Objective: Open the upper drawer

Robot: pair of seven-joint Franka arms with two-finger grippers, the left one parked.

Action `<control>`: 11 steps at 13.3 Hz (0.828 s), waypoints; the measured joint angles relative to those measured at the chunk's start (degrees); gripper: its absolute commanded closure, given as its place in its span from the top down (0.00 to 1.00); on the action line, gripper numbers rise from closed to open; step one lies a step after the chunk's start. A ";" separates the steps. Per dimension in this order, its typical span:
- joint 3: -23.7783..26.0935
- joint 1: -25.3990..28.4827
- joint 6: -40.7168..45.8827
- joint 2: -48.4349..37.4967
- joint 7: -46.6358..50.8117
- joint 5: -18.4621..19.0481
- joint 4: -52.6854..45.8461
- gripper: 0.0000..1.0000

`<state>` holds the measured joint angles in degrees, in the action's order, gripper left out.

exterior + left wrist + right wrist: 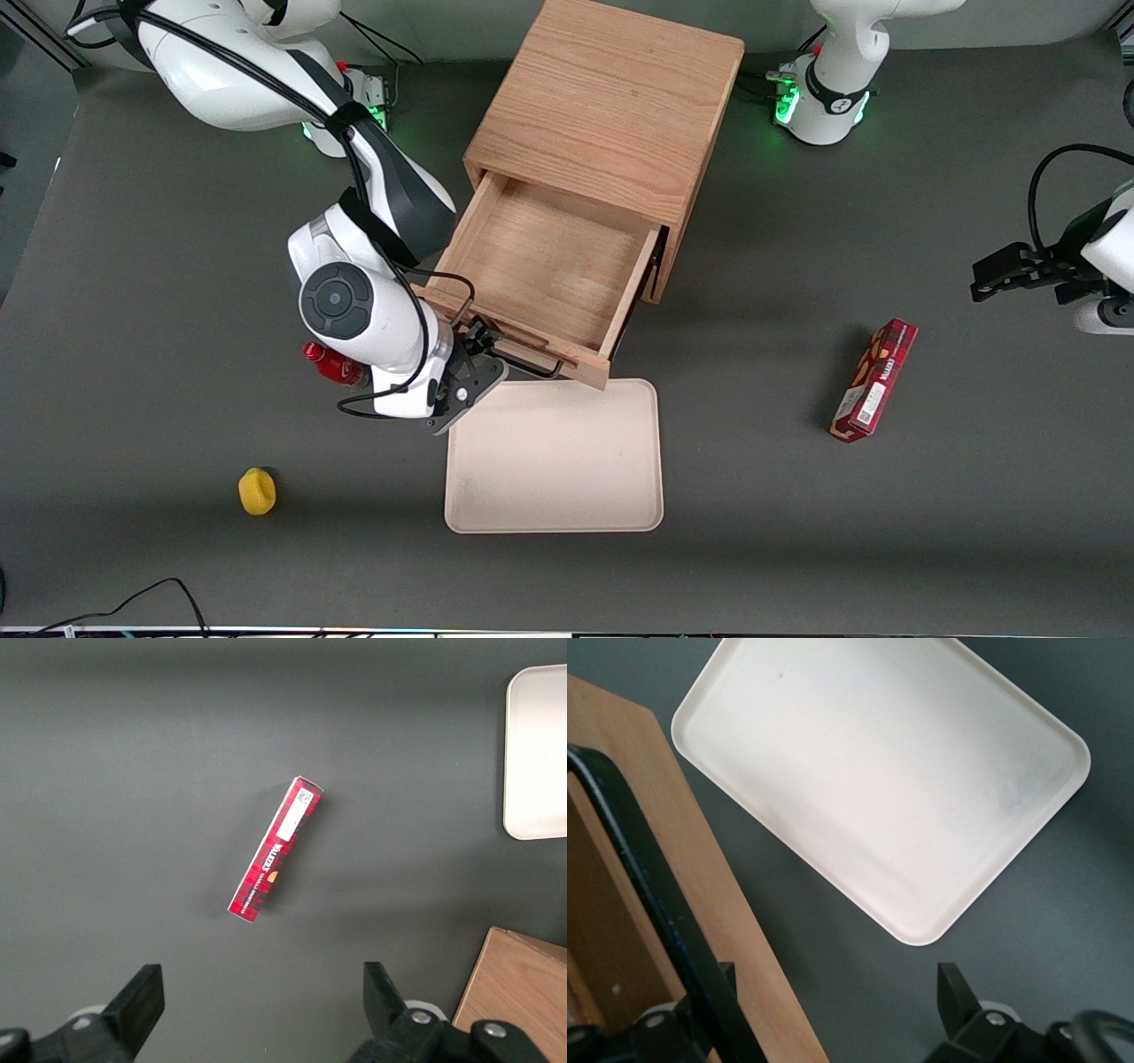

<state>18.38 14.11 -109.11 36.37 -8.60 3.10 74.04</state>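
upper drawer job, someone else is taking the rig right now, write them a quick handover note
Gripper: open, fingers either side of the black wire handle, at the drawer front.
Upper drawer: pulled well out of the cabinet, inside looks bare; its front overhangs the edge of the cream tray.
Done: the drawer is open.
Left: back the gripper off the handle, clear of the tray.
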 measured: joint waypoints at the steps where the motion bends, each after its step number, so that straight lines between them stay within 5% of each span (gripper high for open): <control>1: -0.02 -0.05 -0.14 0.03 -0.03 0.00 -0.02 1.00; 11: -1.22 -0.26 -1.36 0.19 -0.50 -0.01 -0.42 1.00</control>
<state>17.16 13.84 -110.47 36.56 -9.10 3.09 73.63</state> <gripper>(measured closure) 0.000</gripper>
